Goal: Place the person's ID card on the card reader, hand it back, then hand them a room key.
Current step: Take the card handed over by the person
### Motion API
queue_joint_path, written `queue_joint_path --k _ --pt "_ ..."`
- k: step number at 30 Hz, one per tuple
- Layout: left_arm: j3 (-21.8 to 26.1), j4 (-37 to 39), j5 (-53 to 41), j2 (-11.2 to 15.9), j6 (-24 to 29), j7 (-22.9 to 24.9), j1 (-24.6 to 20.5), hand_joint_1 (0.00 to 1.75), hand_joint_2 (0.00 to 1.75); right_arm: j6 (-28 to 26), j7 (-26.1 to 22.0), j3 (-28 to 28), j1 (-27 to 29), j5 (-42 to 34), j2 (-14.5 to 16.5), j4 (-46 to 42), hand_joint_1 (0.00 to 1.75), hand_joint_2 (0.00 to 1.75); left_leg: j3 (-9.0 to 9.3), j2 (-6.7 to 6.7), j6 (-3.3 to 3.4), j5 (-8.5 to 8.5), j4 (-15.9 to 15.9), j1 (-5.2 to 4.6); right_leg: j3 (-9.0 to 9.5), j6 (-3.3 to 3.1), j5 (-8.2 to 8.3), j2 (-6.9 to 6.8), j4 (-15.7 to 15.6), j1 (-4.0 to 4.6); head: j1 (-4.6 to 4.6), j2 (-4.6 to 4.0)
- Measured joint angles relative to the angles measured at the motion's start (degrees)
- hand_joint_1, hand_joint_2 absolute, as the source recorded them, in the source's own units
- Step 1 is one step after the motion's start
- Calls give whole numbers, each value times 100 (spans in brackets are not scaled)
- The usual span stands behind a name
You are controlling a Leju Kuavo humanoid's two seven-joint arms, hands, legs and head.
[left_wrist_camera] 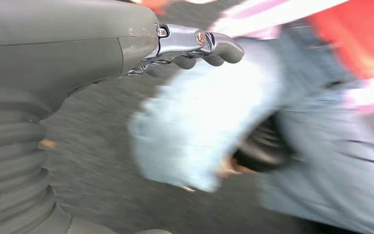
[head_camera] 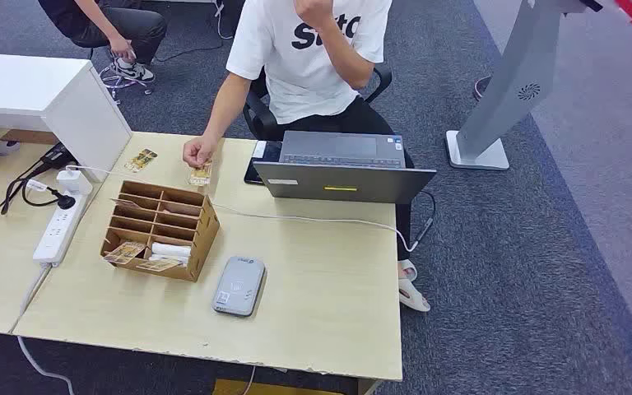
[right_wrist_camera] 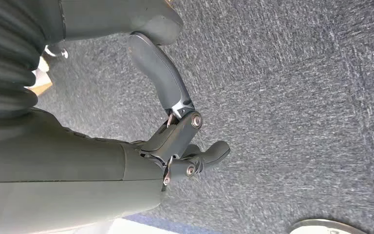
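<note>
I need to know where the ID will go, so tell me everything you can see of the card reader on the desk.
The card reader is a flat, grey, plastic-looking slab with rounded corners, a small mark near its far edge and a pale label near its near edge. It lies flat on the light wooden desk, toward the robot's side, beside the cardboard organiser without touching it. Nothing rests on it and no hand touches it.

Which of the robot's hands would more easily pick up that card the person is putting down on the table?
Probably the left. The card under the person's hand lies left of the table's middle, behind the cardboard organizer. Both hands, left and right, hang empty over carpet.
</note>
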Motion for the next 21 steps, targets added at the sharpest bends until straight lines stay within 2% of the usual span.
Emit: queue_joint_path --k 5,7,9,11,12,21 --pt "-19 -74 25 -35 -25 0 12 0 175 0 0 -3 0 -7 0 0 0 175 0 0 0 0 0 0 0 0 0 0 0 0 0 0" --pt "-309 -1177 131 -377 -175 -4 201 0 175 6 2 -58 5 -63 0 -1 0 175 -3 -3 4 2 1 1 -5 1 0 -4 -1 -3 7 0" --pt "-813 -2970 246 -898 -324 -6 480 0 175 26 -16 -136 1 -128 4 -1 0 175 -6 -7 8 5 2 -3 -8 4 3 -11 -2 -7 9 0" --pt "-1131 -4061 320 -1209 -378 -3 611 0 175 40 -56 -191 -11 -157 9 0 0 175 -5 -7 7 7 1 -7 -6 3 8 -13 -2 -7 4 0" --pt "-1208 -4346 360 -1295 -408 -2 637 0 175 45 -77 -215 -13 -171 9 -1 0 175 -4 -6 6 8 1 -6 -5 2 10 -12 -1 -6 3 0" --pt "-1729 -5472 548 -1432 -427 -2 899 0 175 119 -117 -252 -25 -223 7 -7 0 175 -5 -6 2 12 1 -2 -7 -4 14 -10 -1 -1 3 0"
